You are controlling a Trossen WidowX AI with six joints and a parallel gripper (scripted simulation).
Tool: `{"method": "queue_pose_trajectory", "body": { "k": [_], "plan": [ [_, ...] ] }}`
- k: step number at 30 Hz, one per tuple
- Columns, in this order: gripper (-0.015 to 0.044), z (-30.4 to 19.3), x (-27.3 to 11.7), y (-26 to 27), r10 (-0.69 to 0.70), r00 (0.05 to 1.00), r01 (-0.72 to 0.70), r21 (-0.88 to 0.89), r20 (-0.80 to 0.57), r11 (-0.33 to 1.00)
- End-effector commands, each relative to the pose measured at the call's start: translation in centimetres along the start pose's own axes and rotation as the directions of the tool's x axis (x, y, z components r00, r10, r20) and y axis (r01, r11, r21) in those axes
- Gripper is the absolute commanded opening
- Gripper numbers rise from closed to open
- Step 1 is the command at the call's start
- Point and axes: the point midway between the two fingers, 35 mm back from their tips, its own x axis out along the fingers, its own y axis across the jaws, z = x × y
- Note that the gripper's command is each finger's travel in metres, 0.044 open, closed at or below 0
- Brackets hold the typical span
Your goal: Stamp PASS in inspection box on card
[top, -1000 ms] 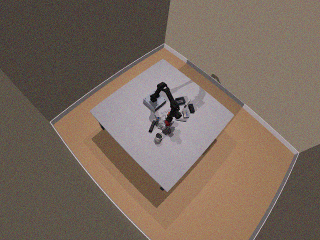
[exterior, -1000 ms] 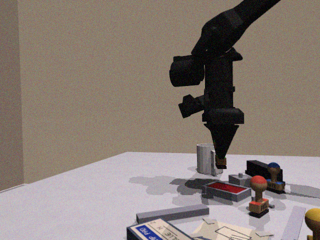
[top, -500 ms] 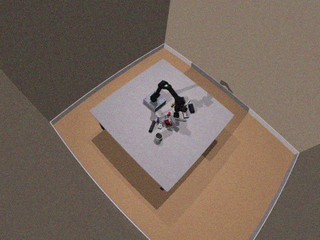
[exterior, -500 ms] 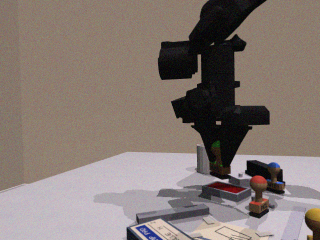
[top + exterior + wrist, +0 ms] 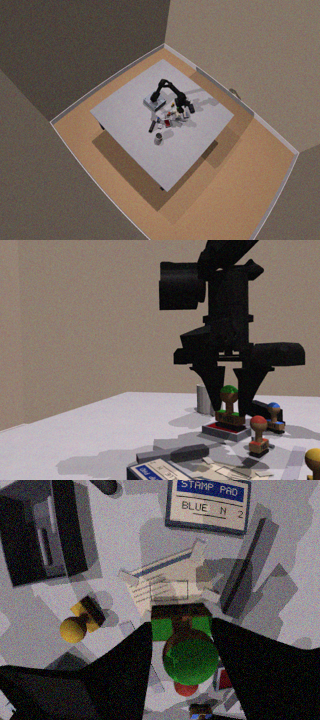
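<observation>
gripper: black parallel-jaw gripper (image 5: 229, 405) pointing straight down, its two tapered fingers clamped on either side of the stamp's wooden stem.
held stamp: green-capped wooden pass stamp with a green collar and black rubber base (image 5: 229, 407), upright between the fingers; in the wrist view its round green cap (image 5: 191, 660) sits centred between the two dark fingers.
stamp height: in the exterior view the stamp's base appears in front of the red pad; whether it touches anything below cannot be told.
red pad: shallow grey tray with a red ink surface (image 5: 219, 427), seen just below and behind the held stamp in the exterior view.
card: pale paper card with printed lines and a box (image 5: 160, 583), just ahead of the gripper in the wrist view, its near edge meeting the stamp's green collar.
blue pad tin: flat tin with a blue label reading stamp pad (image 5: 208, 499), farther ahead of the gripper, beyond the card.
red stamp: red-capped wooden stamp (image 5: 258, 436), upright on the bench just beside the gripper.
blue stamp: blue-capped wooden stamp (image 5: 274, 417), upright a little beyond the red stamp.
yellow stamp: yellow-capped wooden stamp (image 5: 79, 623), standing upright off to one side of the gripper.
cup: white cylindrical cup (image 5: 203, 399), standing behind the gripper.
bench: grey table top (image 5: 129, 113).
</observation>
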Motion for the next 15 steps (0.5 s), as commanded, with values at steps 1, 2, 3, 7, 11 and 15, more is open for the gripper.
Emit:
{"method": "queue_pose_trajectory", "body": {
  "k": [1,2,3,7,11,15],
  "plan": [
    [0.0000,-0.02,0.18,0.21,-0.002,1.000,0.002,-0.019,-0.005,1.000],
    [0.0000,-0.01,0.24,0.20,-0.002,1.000,0.002,-0.019,-0.004,1.000],
    [0.0000,-0.01,0.31,0.20,-0.002,1.000,0.002,-0.019,-0.004,1.000],
    [0.0000,0.01,0.58,0.18,-0.002,1.000,0.002,-0.019,-0.004,1.000],
    [0.0000,0.02,0.85,0.17,-0.002,1.000,0.002,-0.018,-0.004,1.000],
    [0.0000,0.04,1.11,0.15,-0.002,1.000,0.002,-0.018,-0.003,1.000]
  ]
}}
